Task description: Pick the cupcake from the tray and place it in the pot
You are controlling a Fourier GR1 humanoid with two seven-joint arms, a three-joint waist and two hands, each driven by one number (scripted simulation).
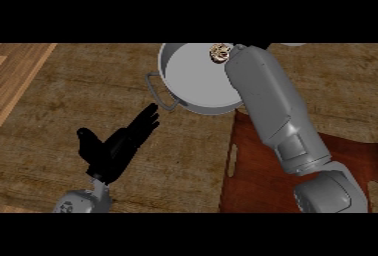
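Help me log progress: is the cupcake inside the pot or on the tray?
Inside the pot's outline, off the tray: the cupcake shows against its grey interior. Resting or held, cannot tell.

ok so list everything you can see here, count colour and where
pot: one, grey, top centre of the counter
cupcake: one, brown, over the pot's far side; held or set down, cannot tell
tray: one, reddish brown, lower right
counter: one, brown wood grain, under everything
left robot hand: one, black, open, lower left, fingers toward the pot
right forearm: one, grey, across the tray to the pot
right robot hand: one, black, only a sliver beside the cupcake
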